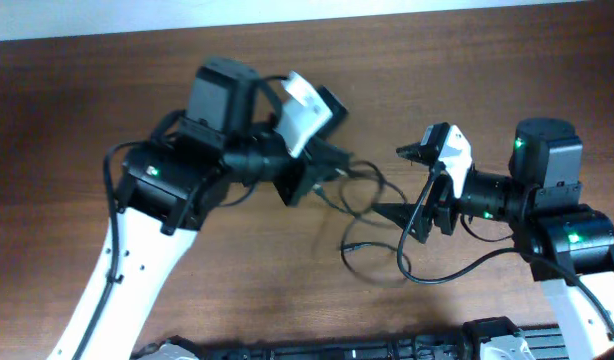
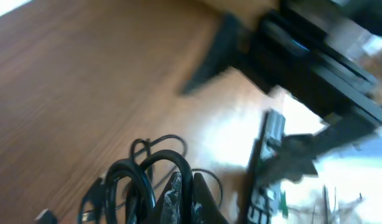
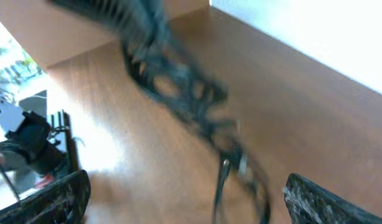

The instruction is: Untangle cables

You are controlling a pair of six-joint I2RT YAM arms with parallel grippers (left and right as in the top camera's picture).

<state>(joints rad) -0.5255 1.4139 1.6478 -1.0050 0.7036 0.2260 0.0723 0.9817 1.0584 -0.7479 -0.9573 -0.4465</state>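
The left gripper (image 1: 317,172), left of centre in the overhead view, is clamped shut on the cables (image 1: 379,186). Their black loops are bunched against its fingers (image 2: 173,194) at the bottom of the left wrist view. The right gripper (image 1: 403,182), right of centre, is spread fully open and empty, and the blurred bundle is seen ahead between its fingertips (image 3: 57,198). A loose end is trailed toward the lower middle.

If one strand were pulled hard, the knot could be tightened, or slack could be snagged on a finger.

The brown wooden table (image 1: 107,80) is smooth and glossy. A pale strip is seen along the top edge and dark equipment (image 1: 387,350) along the bottom.
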